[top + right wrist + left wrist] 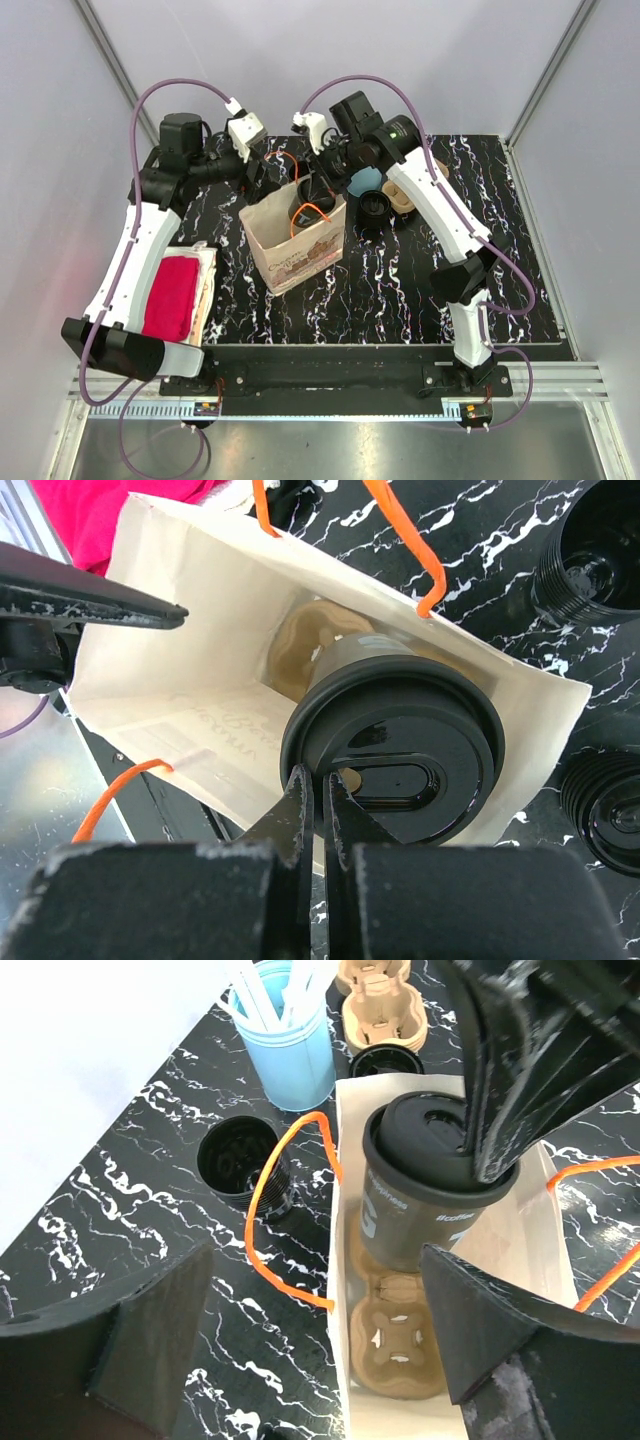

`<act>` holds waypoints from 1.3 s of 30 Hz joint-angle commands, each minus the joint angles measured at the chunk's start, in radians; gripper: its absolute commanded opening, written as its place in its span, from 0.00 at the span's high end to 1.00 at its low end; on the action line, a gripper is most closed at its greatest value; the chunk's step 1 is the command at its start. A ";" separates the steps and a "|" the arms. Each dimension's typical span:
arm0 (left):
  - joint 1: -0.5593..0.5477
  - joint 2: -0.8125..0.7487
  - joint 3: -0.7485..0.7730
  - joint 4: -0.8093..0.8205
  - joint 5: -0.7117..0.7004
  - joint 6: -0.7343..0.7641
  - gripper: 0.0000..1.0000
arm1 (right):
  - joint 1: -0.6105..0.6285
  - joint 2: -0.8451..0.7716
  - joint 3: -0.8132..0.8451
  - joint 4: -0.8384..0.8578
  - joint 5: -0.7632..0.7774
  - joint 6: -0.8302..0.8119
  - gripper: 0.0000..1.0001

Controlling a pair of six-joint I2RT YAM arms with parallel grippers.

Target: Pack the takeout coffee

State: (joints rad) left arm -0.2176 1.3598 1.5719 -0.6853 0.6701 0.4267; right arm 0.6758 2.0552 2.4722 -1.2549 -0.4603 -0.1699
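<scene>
The takeout coffee (430, 1190), a black cup with a black lid (400, 750), stands upright inside the open paper bag (295, 250) with orange handles. My right gripper (320, 780) comes down from above, shut on the near rim of the lid. Its fingers (490, 1110) also show in the left wrist view. The cup's base is at a brown cardboard carrier (400, 1340) on the bag's floor; contact cannot be made out. My left gripper (315, 1290) is open wide behind and above the bag's back rim, neither finger inside.
A light-blue cup of white straws (285, 1040), a lidless black cup (240, 1165), another black cup (385, 1060) and stacked cardboard carriers (385, 1005) stand to the right of the bag or behind it. A red cloth (172, 295) lies at the table's left edge.
</scene>
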 commanded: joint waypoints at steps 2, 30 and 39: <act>0.001 0.022 0.016 0.052 0.049 0.015 0.19 | 0.024 0.000 -0.009 0.011 0.025 0.021 1.00; 0.001 0.047 -0.058 0.222 -0.087 -0.256 1.00 | 0.088 -0.032 -0.197 -0.029 0.179 -0.054 1.00; 0.001 0.051 -0.056 0.237 -0.150 -0.295 1.00 | 0.099 -0.041 -0.245 -0.029 0.219 -0.079 1.00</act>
State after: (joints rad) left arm -0.2176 1.4288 1.5124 -0.5167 0.5613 0.1642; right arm 0.7605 2.0583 2.2211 -1.2755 -0.2756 -0.2245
